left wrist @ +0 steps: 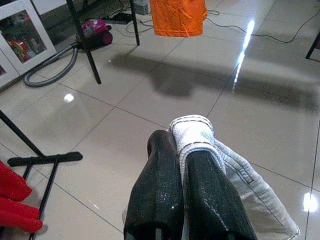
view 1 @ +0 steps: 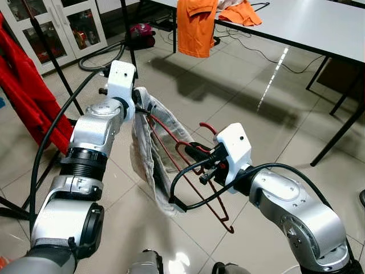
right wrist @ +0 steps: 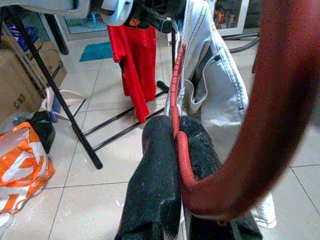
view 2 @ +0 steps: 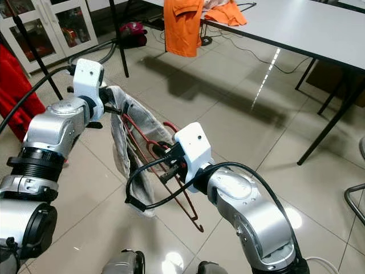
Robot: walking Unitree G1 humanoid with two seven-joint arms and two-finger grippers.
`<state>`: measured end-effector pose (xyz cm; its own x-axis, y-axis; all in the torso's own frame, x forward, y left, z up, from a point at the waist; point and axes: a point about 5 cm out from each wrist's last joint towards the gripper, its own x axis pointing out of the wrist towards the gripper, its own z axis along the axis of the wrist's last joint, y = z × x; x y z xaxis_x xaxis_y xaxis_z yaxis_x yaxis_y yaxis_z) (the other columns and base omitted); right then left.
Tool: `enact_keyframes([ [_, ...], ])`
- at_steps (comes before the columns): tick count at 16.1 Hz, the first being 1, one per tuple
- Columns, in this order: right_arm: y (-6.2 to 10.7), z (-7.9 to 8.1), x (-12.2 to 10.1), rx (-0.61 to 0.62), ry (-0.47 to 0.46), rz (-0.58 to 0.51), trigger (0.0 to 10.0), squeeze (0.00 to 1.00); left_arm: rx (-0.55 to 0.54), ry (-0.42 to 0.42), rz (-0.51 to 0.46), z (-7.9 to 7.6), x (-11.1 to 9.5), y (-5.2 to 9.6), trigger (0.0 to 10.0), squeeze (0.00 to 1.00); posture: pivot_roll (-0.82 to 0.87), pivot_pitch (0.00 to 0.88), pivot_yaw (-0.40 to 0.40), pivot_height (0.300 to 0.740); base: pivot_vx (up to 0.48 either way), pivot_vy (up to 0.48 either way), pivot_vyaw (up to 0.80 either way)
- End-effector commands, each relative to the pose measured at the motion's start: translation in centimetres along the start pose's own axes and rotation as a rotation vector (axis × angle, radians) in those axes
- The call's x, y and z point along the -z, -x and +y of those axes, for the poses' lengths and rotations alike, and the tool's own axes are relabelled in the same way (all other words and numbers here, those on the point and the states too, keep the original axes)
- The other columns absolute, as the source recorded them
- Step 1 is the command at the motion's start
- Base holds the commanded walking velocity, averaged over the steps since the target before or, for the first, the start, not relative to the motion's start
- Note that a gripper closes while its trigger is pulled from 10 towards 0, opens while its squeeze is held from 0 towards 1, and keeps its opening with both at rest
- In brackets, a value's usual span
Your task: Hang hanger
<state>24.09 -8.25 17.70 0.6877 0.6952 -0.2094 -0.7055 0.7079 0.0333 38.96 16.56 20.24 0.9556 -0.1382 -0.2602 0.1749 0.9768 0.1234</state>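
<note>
A red wire hanger [view 1: 194,171] hangs in the air between my arms, with a pale grey garment [view 1: 149,165] draped along its left side. My right gripper [right wrist: 172,145] is shut on the hanger's wire near the hook [view 1: 209,128]. My left gripper [left wrist: 181,150] is raised at the garment's upper end and is shut on a fold of the grey cloth [left wrist: 192,132]. In the right wrist view the red wire [right wrist: 175,100] runs up between the black fingers [right wrist: 155,175] toward the cloth.
A black clothes rack [view 1: 54,57] with a red garment [view 1: 23,97] stands at my left. A grey table [view 1: 308,25] with orange clothes [view 1: 197,25] is ahead on the right. A vacuum cleaner [view 1: 140,34] and hose lie on the tiled floor.
</note>
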Motion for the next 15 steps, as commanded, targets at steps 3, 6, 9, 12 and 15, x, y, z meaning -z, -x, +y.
enact_keyframes([
  [3, 0.32, 0.26, -0.03, -0.014, 0.002, 0.003, 10.0, 0.0, 0.005, -0.019, -0.079, 0.02, -2.35, 0.09, 10.0, 0.0, 0.0, 0.04, 0.045, 0.74, 0.0, 0.0, 0.0],
  [6, 0.41, 0.41, 0.24, -0.022, 0.0, 0.014, 10.0, 0.0, 0.002, -0.013, -0.083, -0.02, -2.55, -0.04, 10.0, 0.0, 0.0, 0.041, 0.044, 0.74, 0.0, 0.0, 0.0],
  [9, 0.59, 0.44, 0.26, -0.028, 0.006, 0.02, 10.0, 0.0, -0.009, -0.01, -0.085, 0.21, -2.63, -0.17, 10.0, 0.0, 0.0, 0.044, 0.044, 0.74, 0.0, 0.0, 0.0],
  [12, 0.67, 0.41, 0.28, -0.03, 0.007, 0.024, 10.0, 0.0, -0.013, -0.009, -0.089, 0.27, -2.79, -0.24, 10.0, 0.0, 0.0, 0.048, 0.045, 0.74, 0.0, 0.0, 0.0],
  [15, 0.67, 0.41, 0.28, -0.03, 0.007, 0.024, 10.0, 0.0, -0.013, -0.009, -0.089, 0.27, -2.79, -0.24, 10.0, 0.0, 0.0, 0.048, 0.045, 0.74, 0.0, 0.0, 0.0],
])
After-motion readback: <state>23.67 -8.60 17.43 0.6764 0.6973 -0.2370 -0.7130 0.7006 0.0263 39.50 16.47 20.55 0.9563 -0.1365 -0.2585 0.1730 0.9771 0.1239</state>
